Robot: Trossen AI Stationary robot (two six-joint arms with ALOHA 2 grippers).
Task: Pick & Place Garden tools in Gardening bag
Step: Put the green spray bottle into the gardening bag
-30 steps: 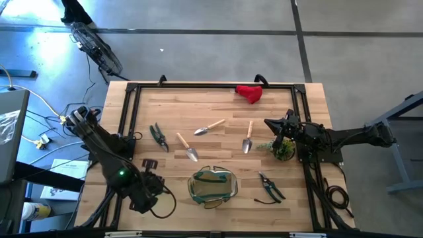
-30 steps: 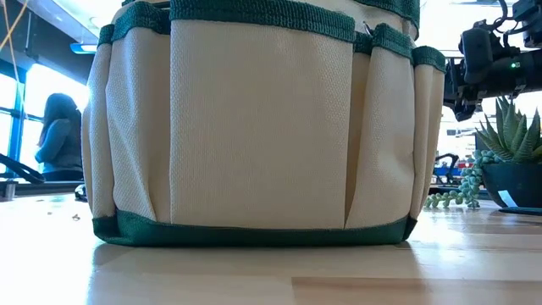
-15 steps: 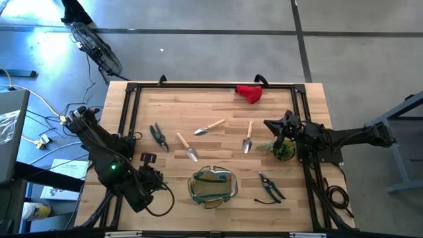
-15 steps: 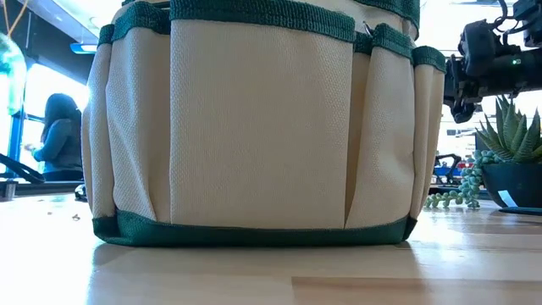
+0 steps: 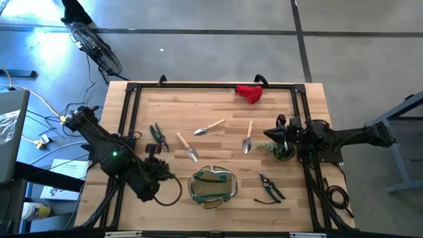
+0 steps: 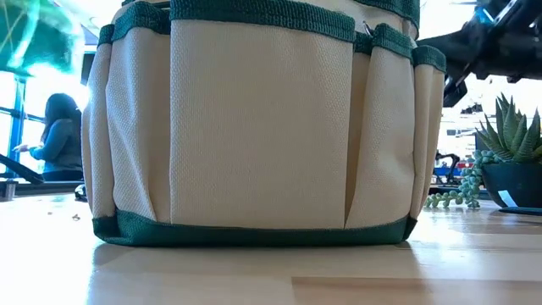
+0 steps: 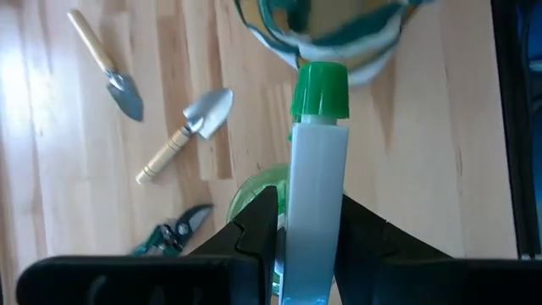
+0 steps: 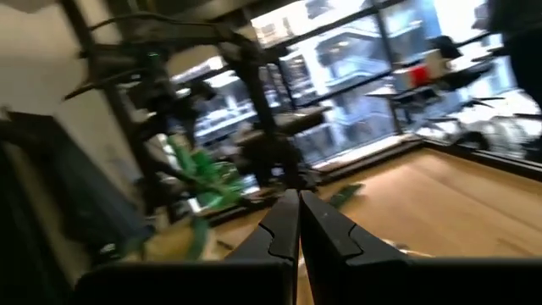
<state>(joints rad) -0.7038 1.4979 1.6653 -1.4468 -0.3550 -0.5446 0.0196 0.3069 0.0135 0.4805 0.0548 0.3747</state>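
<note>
The gardening bag (image 5: 213,186) stands open near the table's front middle and fills the low view (image 6: 262,127). My left gripper (image 5: 165,173) is just left of it, shut on a green-and-white item (image 7: 318,169). Three wooden-handled trowels (image 5: 187,148) (image 5: 209,127) (image 5: 248,137) lie flat mid-table. Black shears (image 5: 269,187) lie left of them (image 5: 158,135) and another pair right of the bag. A red bundle (image 5: 250,93) lies at the far edge. My right gripper (image 5: 277,125) is shut and empty (image 8: 296,224) above the table's right side. My left gripper pinches the item's white body (image 7: 315,229) between its two fingers (image 7: 254,233), one on each side. The item lies along the fingers, its green cap (image 7: 320,89) pointing away toward the bag. It is lifted clear of the table.
A small potted plant (image 5: 283,149) stands by my right gripper and shows at the right of the low view (image 6: 508,161). A black frame (image 5: 211,84) runs round the table's edges. A person (image 6: 59,135) is in the room beyond.
My left gripper has moved up and toward the bag with the green-and-white item, which now shows blurred at the low view's upper left. My right gripper has moved a little toward the table's front and risen.
</note>
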